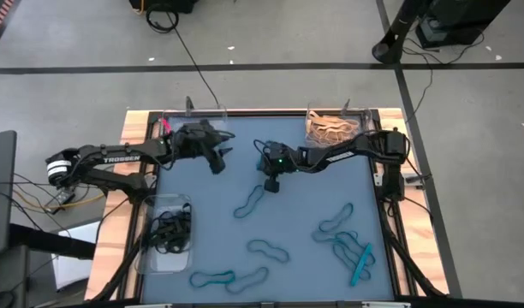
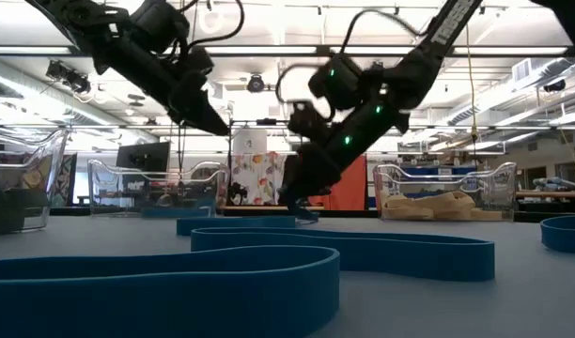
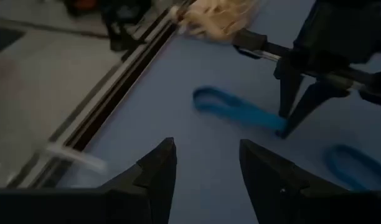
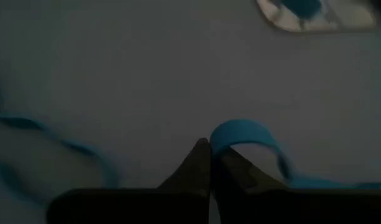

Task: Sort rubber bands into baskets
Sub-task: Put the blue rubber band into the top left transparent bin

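Several teal-blue rubber bands lie flat on the blue table mat. My right gripper (image 1: 270,186) is at the mat's middle, pointing down, shut on the near end of one teal band (image 1: 249,202); that band also shows in the left wrist view (image 3: 234,109). My left gripper (image 1: 221,158) hangs open and empty above the mat, left of it and a little farther back. Three clear baskets stand at the mat's edges: one with tan bands (image 1: 333,128) at the far right, one with black bands (image 1: 165,235) at the near left, one (image 1: 193,111) at the far left. My right gripper pinches the teal band's curved near end between its two shut fingertips (image 3: 285,124), coming from above and pointing down. Only the end by the fingertips is in the hold. The rest of the band (image 1: 245,207) reaches away toward the far edge.
More teal bands lie near the front edge (image 1: 212,277), at the near middle (image 1: 269,250) and at the near right (image 1: 352,248). The far-left basket holds teal bands in the right wrist view (image 4: 315,12). Black cables run along the table's sides.
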